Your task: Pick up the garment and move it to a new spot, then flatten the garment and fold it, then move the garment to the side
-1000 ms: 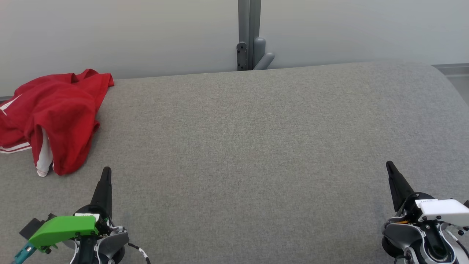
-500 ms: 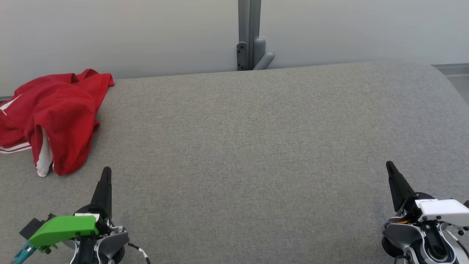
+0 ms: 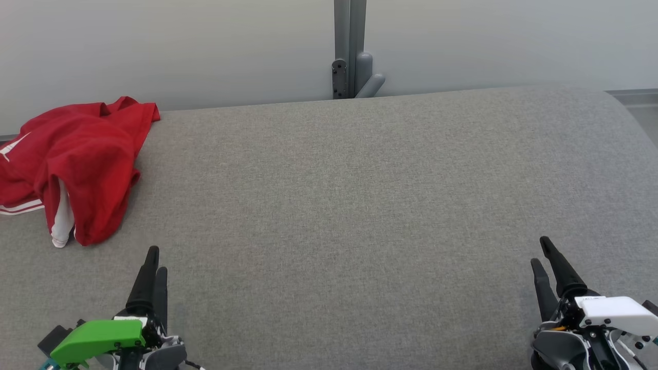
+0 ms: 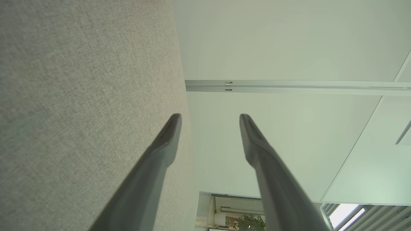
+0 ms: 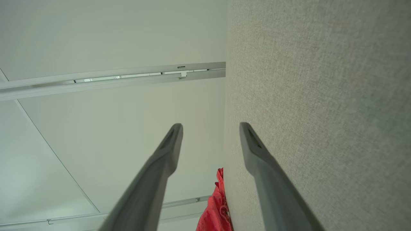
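left gripper (image 3: 157, 259): fingers just popped apart, they were together a sec ago, holding nothing
right gripper (image 3: 539, 250): same deal, spread now, empty
red garment (image 3: 82, 159): crumpled heap at the far left of the grey padded table (image 3: 349, 205), well apart from both
meaning: looks like prep for the first pickup, and the left one's closer

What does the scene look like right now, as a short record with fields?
garment: red with white trim, crumpled in a heap, far left of the surface
surface: grey fabric top, wall behind it
left gripper: open, empty, near edge, apart from the garment
right gripper: open, empty, near edge, right side
stage: garment not yet picked up
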